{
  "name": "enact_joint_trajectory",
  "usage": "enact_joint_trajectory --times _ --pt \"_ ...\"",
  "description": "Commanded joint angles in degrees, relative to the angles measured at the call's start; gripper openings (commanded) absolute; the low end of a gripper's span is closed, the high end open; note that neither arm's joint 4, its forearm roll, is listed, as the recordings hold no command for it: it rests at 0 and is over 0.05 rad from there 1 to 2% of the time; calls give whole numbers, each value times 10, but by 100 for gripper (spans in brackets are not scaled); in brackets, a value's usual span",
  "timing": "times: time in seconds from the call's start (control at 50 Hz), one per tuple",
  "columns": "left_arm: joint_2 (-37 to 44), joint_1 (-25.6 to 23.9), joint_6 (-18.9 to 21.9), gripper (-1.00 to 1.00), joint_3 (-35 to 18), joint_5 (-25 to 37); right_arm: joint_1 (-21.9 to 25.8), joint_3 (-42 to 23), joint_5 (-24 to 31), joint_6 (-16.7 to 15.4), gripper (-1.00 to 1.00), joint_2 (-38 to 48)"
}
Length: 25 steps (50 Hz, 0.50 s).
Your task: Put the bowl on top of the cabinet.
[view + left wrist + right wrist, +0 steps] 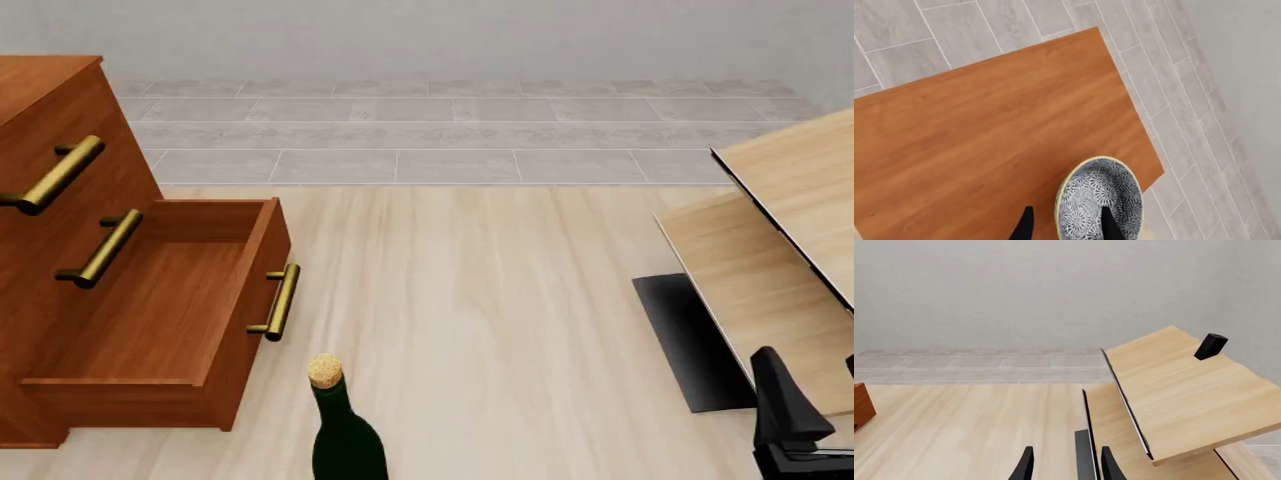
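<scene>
Now bowl point(1099, 200) rim between left fingers point(1109, 225)

The left gripper point(1064, 225) grips a bowl's rim; the right gripper point(1064, 465) sits parted, low in the front view's right corner.

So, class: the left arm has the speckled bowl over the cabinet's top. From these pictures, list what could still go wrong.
1. In the left wrist view the bowl sits close to a corner of the cabinet top; released there, it might tip off.
2. The fingers pinch only the rim, one inside, so the bowl could slip or tilt.
3. The front view shows neither bowl nor left gripper, so height above the top cannot be judged there.
</scene>
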Motion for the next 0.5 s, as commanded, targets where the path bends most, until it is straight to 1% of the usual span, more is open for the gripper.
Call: enact_joint_trajectory --times 0.02,0.04,0.06,0.08,0.1,0.12,0.14,0.18,0.2,0.22,0.24,0.26,0.28,0.3,0.32,0.34,0.36,0.38,0.4,0.44,0.5 --pt "-29 -7 -11 100 -25 11 1 -1 2 -2 100 0" --pt "-37 3 -18 100 -20 14 1 -1 2 -2 100 0" --pt "-44 -4 -24 100 -19 13 1 -1 2 -2 100 0" --pt "-44 -4 -24 100 -19 13 1 -1 2 -2 100 0" --pt "-48 -8 -19 100 -29 15 2 -1 2 -2 100 0" --pt "-53 -3 -26 100 -21 17 2 -1 2 -2 100 0" --pt "-59 -9 -26 100 -28 16 2 -1 2 -3 100 0" --pt "-67 9 -28 100 -24 17 2 -1 1 -2 100 0" --pt "-74 -20 -31 100 -33 15 2 0 1 -2 100 0" --pt "-78 -8 -33 100 -24 17 2 0 1 -2 100 0" --pt "-83 -10 -39 100 -24 16 2 0 0 -2 100 0" --pt "-86 -9 -34 100 -34 16 1 0 0 -2 100 0" --pt "-90 -6 -41 100 -26 16 1 0 0 -2 100 0" --pt "-96 -25 -44 100 -28 13 1 0 0 -2 100 0" --pt "-97 -14 -41 100 -25 16 1 0 0 -2 100 0" --pt "-97 -14 -41 100 -25 16 1 0 0 -2 100 0" --pt "-102 -16 -46 100 -21 14 1 -1 1 -2 100 0" --pt "-105 -31 -37 100 -30 12 1 -1 1 -2 100 0" --pt "-110 -21 -44 100 -19 12 1 -1 1 -2 100 0" --pt "-118 -33 -46 100 -13 8 1 -1 1 -1 100 0" --pt "-133 -30 -52 100 1 -1 1 -2 2 -1 100 0"
